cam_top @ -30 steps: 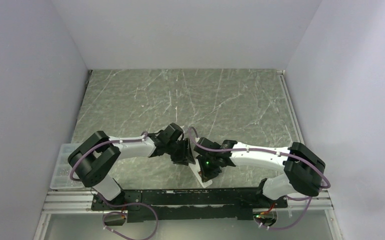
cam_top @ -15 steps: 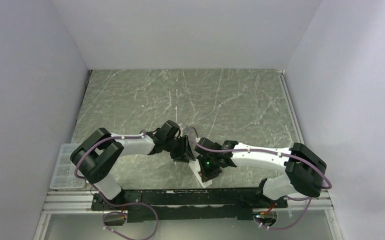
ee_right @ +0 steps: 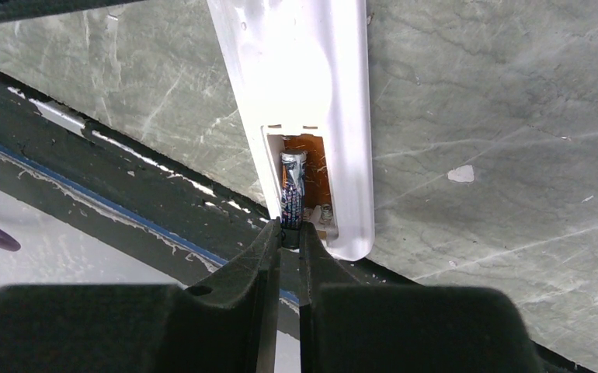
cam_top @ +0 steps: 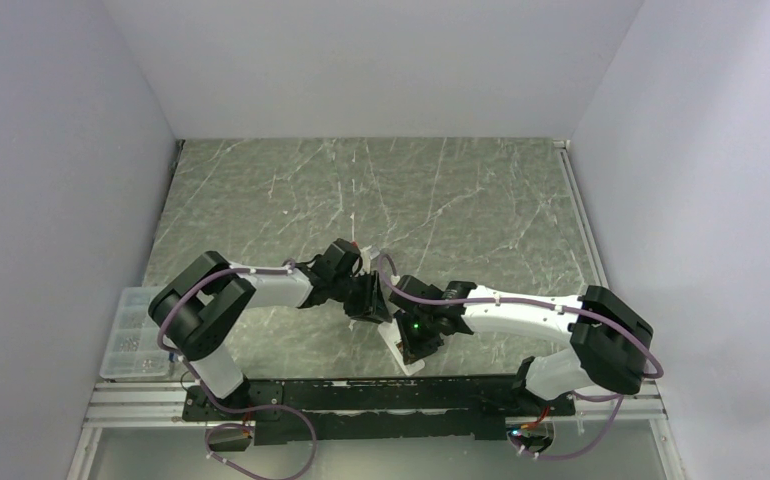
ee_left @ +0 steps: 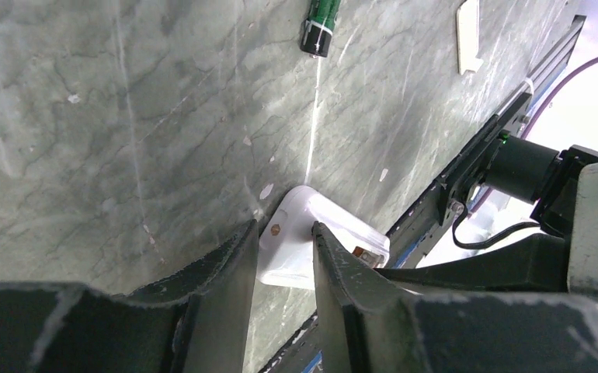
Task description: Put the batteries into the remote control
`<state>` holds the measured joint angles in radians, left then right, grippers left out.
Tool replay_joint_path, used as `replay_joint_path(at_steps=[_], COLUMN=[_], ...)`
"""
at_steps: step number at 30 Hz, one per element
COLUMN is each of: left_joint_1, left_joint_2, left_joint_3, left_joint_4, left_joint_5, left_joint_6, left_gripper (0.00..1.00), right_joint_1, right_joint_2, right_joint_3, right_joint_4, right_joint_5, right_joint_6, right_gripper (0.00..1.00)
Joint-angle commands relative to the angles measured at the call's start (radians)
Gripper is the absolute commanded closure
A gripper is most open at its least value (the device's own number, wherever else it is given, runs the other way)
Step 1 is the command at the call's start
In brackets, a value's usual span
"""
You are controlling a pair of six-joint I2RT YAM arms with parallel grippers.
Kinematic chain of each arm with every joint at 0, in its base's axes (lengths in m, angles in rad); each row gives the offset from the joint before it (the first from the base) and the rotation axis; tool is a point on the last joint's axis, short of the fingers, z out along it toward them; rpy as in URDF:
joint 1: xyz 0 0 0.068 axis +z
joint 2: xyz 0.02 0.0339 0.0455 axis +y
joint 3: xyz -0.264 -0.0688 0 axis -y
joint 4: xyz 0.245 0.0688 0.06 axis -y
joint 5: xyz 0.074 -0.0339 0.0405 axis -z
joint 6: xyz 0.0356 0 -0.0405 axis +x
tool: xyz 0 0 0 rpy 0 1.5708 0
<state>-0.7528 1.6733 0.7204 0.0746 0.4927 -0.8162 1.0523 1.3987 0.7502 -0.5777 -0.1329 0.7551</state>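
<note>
At the near edge of the table (ee_right: 498, 116) the remote control (ee_right: 311, 70) lies back up, long axis running near to far, its open compartment at the near end; the right claw (ee_right: 292, 233) is pinched almost closed on the near end of the first battery (ee_right: 292, 190), which lies in one slot along the remote's length, in line with the claw; the slot beside it looks bare; a lengthways push should seat it, I judge. At the remote's far end the left claw (ee_left: 284, 237) stands partly open over a corner; whether it touches, I cannot tell. Beyond, well apart, lie the second battery (ee_left: 321, 23), likely the left arm's to fetch, and a white cover strip (ee_left: 467, 35); only the left wrist view shows these; overhead, the arms hide the compartment.
</note>
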Motion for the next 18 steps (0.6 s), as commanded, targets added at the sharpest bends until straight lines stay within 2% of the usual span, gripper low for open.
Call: replay_joint_path(at_steps=[1, 18], left_joint_1=[-0.008, -0.097], left_joint_2=[0.023, 0.016], left_joint_3=[-0.017, -0.057], left_joint_4=[0.029, 0.057], left_joint_5=[0.041, 0.023], left_joint_6=[0.052, 0.02], left_gripper=[0.63, 0.65], right_joint_1=[0.003, -0.006], right_joint_2=[0.037, 0.095], right_joint_3=[-0.004, 0.047], right_joint_4=[0.085, 0.077], right_joint_5=[0.047, 0.076], right_joint_6=[-0.018, -0.055], right_gripper=[1.0, 1.0])
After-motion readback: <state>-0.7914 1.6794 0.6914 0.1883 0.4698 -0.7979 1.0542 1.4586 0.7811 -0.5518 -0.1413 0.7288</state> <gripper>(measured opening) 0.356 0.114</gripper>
